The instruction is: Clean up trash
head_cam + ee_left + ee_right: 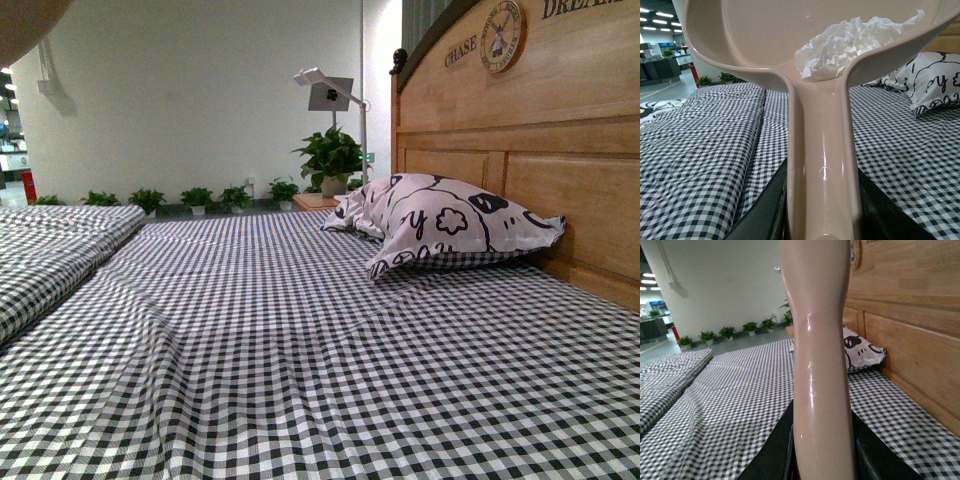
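The trash [840, 47], a crumpled white wad, lies inside the pan of a beige dustpan [750, 35], resting at the near end of the pan, just where the long handle joins it. The left claw [822, 220] is closed around that handle, its dark jaws pressing on both sides low in the left wrist view, so the wad sits straight out along the handle's long axis from the claw, raised above the checked bedsheet [705, 165] and not touching it. The right claw [822, 455] grips a second beige handle [820, 340] in the same way, jaws tight against either side; the head of that tool runs out of the right wrist view, so what it is cannot be told. The front view shows no arm, only the worktop of the bed [300, 350] with the patterned pillow [450, 225] against the wooden headboard [520, 130], and no loose litter on the sheet. By my reading the sweeping is done and the left arm alone carries the load; the coming move depends on keeping the pan level so the wad does not roll out.
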